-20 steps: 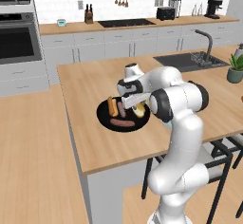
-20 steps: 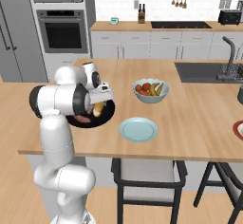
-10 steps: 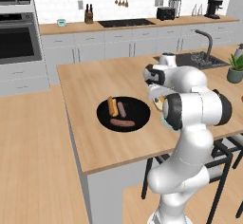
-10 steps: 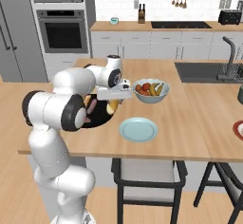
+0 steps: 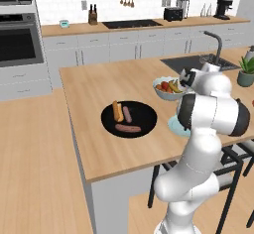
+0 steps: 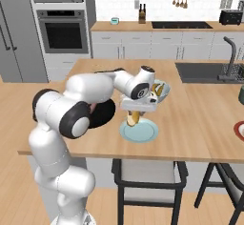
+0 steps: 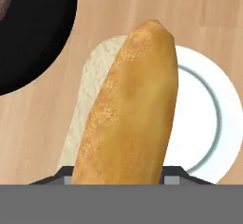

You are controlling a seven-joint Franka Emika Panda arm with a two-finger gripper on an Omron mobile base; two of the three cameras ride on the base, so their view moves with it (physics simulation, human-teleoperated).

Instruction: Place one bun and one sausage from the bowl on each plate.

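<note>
Gripper (image 6: 134,119) hangs over the pale blue plate (image 6: 139,131) on the wooden island counter (image 6: 190,124), fingers clamped on a bun (image 7: 128,114) held lengthwise between them. In the hand view the bun runs from 6 o'clock toward 12, its pale cut side showing at 9 o'clock, the plate's rim curving behind it at 3 o'clock and the black bowl (image 7: 33,28) at 10 o'clock. In the left base view the bowl (image 5: 129,119) sits mid-counter with one bun (image 5: 118,111) and two sausages (image 5: 128,127) in it; the fruit bowl (image 5: 167,88) stands at 2 o'clock from it, near the arm.
</note>
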